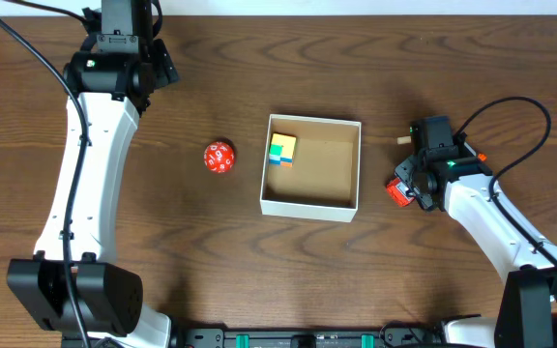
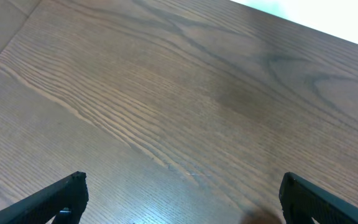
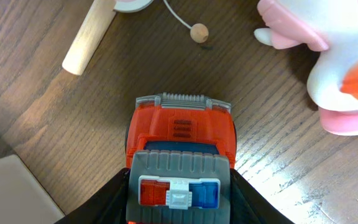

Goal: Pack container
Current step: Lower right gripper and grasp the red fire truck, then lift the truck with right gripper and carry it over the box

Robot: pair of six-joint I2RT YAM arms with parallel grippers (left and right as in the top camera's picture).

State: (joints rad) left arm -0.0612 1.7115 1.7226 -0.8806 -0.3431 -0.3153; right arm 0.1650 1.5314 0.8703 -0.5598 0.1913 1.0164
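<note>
Since my left arm [image 1: 90, 164] reached over the far left corner of the counter [image 1: 191, 261], my left jaws stood spread wide over bare wood with nothing between them, well apart from everything to be packed. Toward the middle, a red die [image 1: 219, 158] lay just left of the container [image 1: 309, 207], apart from its left wall.

The container sat near the middle of the counter, open upward, its walls roughly square to the counter's edges. One multicoloured block [image 1: 281, 149] lay inside, tucked into the box's far left corner. The rest of the tan floor was bare, so I judged there was ample room for a drop.

Toward the right edge, my right arm [image 1: 482, 217] had my right jaws clamped on the flanks of a red toy truck [image 3: 180, 140]. Its long axis ran straight out between them, nose toward the far edge as I judged it, diagonal to the container's right wall. The container lay to the left of the truck, near but not touching, and that thin wall stood between the load and the tan floor. My right arm was plainly the nearer, so I judged the move to need a lift and a short carry leftward over the wall. Whether the wheels rested on the wood I couldn't tell.

Beyond the nose lay a wooden stick [image 3: 89, 34], a small bead on a string [image 3: 198, 32] and, further right, a pink-and-white duck [image 3: 328, 62], all close to the truck but clear of it.
</note>
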